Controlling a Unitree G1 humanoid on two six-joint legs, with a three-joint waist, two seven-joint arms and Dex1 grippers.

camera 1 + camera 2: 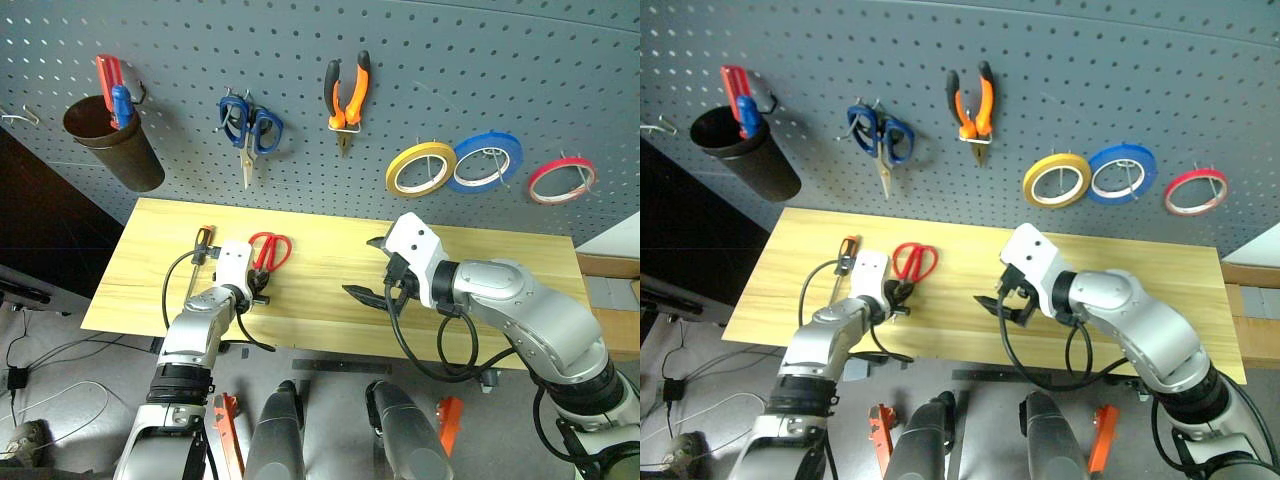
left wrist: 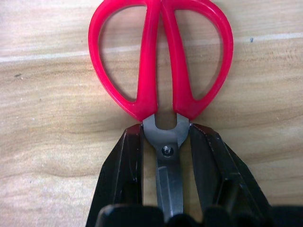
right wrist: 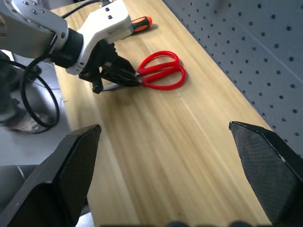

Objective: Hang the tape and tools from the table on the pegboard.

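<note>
Black, wedge-shaped fingers of the left gripper [image 2: 166, 156] flank the steel pivot of the red-handled scissors [image 2: 161, 61], closed in against the blades; glossy plastic loops point away, flat on the pale wood-grain surface [image 1: 330, 290]. Blade tips are hidden under the wrist. Beside them lies the slim screwdriver [image 1: 203, 240], partly covered by the arm. Right gripper [image 1: 377, 270] hovers mid-surface, jaws spread wide and empty. On the perforated grey pegboard [image 1: 450, 70] hang the pliers [image 1: 347, 95] and the yellow tape [image 1: 420, 168].
</note>
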